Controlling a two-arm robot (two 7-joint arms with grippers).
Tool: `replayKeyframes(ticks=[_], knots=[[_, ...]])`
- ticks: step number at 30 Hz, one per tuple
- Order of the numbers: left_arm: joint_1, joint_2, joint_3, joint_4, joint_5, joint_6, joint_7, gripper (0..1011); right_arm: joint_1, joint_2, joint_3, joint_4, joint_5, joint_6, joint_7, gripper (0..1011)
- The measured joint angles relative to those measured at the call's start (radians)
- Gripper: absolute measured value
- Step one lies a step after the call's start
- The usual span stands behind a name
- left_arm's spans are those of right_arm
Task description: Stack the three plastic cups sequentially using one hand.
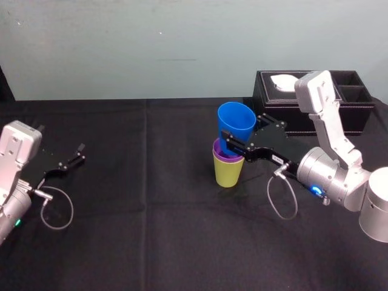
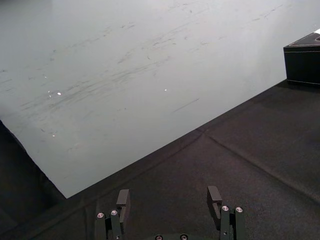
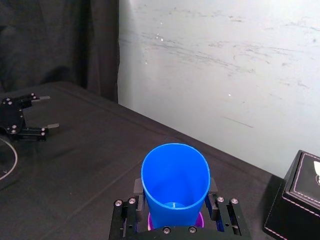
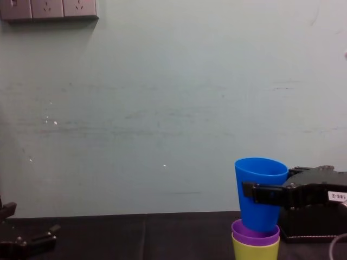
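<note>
The purple cup (image 1: 219, 150) sits nested in the yellow-green cup (image 1: 228, 173), upright near the table's middle. My right gripper (image 1: 241, 130) is shut on the blue cup (image 1: 236, 124), one finger on each side of its body. The blue cup's base dips into the purple rim (image 4: 255, 233), while most of the blue cup (image 4: 260, 187) stands above it, tilted slightly. In the right wrist view the blue cup (image 3: 175, 180) opens toward the camera between the fingers (image 3: 137, 187). My left gripper (image 1: 76, 154) rests open at the far left, with nothing between its fingers.
A black tissue box (image 1: 315, 100) stands at the back right, just behind my right arm. A black cloth (image 1: 151, 206) covers the table, and a pale wall rises close behind it. A cable loop (image 1: 282, 197) hangs under the right wrist.
</note>
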State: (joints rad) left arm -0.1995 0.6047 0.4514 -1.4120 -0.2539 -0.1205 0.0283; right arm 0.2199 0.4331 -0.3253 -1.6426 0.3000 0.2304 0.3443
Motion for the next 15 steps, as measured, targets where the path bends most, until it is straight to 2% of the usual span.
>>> replayKeyframes(ticks=[15], knots=[[0.0, 0.0, 0.0, 0.0, 0.0, 0.0, 0.0, 1010, 0.009, -0.012, -0.009, 0.02, -0.019, -0.006, 0.0, 716]])
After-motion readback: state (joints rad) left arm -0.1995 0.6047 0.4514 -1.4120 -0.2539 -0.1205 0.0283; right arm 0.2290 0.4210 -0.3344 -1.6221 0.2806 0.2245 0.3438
